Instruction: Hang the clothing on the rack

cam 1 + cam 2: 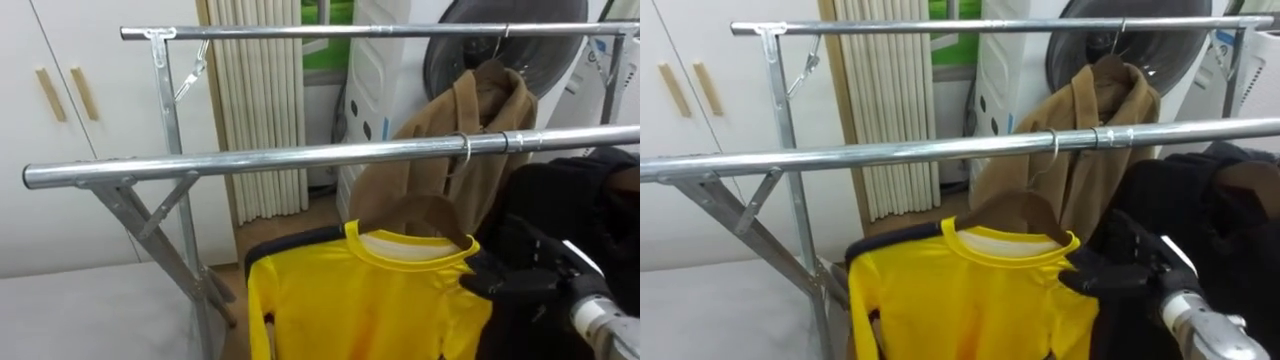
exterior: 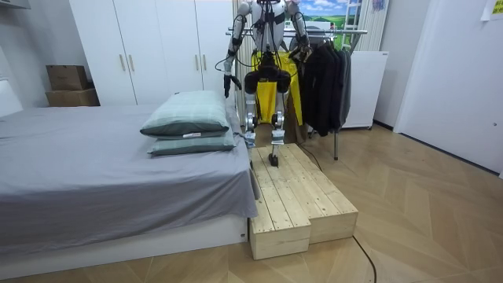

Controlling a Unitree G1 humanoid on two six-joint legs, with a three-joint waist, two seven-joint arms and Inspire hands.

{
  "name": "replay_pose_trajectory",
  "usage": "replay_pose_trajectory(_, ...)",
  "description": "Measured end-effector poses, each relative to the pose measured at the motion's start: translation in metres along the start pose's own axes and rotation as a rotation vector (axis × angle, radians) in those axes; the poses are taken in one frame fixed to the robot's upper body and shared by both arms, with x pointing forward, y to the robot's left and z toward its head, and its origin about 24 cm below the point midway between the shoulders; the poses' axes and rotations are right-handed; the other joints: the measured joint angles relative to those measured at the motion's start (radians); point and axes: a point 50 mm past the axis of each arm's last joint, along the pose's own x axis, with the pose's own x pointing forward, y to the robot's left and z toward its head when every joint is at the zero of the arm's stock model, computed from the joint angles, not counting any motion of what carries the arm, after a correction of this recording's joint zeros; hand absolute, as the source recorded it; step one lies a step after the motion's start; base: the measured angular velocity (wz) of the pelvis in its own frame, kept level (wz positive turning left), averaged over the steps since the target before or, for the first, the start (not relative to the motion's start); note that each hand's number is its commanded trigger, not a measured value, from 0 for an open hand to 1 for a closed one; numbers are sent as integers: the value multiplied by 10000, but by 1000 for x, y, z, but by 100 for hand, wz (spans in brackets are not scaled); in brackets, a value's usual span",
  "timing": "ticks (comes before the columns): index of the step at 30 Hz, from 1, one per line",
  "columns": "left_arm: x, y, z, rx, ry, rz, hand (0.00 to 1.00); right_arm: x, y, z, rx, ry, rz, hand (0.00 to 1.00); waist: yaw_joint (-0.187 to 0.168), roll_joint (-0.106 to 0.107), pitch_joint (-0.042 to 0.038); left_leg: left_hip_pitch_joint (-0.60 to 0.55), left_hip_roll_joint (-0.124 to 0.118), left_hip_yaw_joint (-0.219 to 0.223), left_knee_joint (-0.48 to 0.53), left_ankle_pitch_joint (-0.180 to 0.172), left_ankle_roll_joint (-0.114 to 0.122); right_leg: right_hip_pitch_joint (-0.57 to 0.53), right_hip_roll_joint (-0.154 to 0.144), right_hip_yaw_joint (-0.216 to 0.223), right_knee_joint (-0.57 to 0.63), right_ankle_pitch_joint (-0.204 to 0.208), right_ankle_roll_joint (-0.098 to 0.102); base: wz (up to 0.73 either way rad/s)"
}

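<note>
One shirt (image 1: 350, 300) w/ hanger (image 1: 420, 212) is hooked on rail (image 1: 250, 160); right hand (image 1: 525, 275) at shoulder, grip can't be told.

We see the right hand (image 1: 522, 278) as a black, blocky shape with glossy black fingers (image 1: 490, 283) and a small white tag on its back. Behind it we find a round wrist of bright, smooth, silvery metal. In the room view we make out a slim frame, with a pale grey and white shell over the chest and shoulders and silvery arms with dark parts. There the left hand (image 2: 226, 85) is a small dark shape. We note a black block at the hips, silvery legs with darker parts, and black feet. Thin straps rise from the shoulders, and a dark cable trails across the floor.
</note>
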Motion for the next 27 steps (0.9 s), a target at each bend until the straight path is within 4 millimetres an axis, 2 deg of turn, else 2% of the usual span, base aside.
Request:
replay_pose_trajectory(9, -2, 2, -13, -311, 41, 65, 0, -22, -14, -47, 237, 1313, -419, 0, -109, 7, 29, 95, -9, 132, -9, -1, 1, -89, 56, 246, 135, -114, 15, -8)
replay_pose_trajectory(11, -2, 1, -18, -316, 148, 52, 0, -25, -14, -52, 257, 1443, -431, 0, -163, -21, 47, 94, -16, 285, -9, -1, 1, -142, 66, 339, 251, -159, 8, -13)
replay_pose_trajectory(15, -4, -1, -32, -330, 446, -9, 0, -25, -13, -54, 294, 1484, -407, 0, -310, -59, 70, 136, -8, 292, -99, -4, 1, -244, 155, 542, 344, -173, 8, -15)
replay_pose_trajectory(22, -6, -2, -39, -289, 500, 10, 0, -41, -16, -79, 354, 2159, -478, 0, -291, -55, 79, 181, 1, 295, -135, -4, 1, -216, 171, 562, 341, -172, 6, -2)
replay_pose_trajectory(25, -7, -2, -43, -270, 493, 68, 0, -51, -14, -95, 518, 2564, -521, 0, -309, -55, 82, 193, 13, 287, -133, -4, 0, -181, 174, 543, 313, -172, 6, 1)
replay_pose_trajectory(27, -7, -2, -47, -244, 479, 128, 0, -60, -11, -118, 866, 3208, -612, 0, -321, -57, 86, 259, 27, 280, -137, -4, 1, -32, 167, 485, 155, -173, 4, 9)
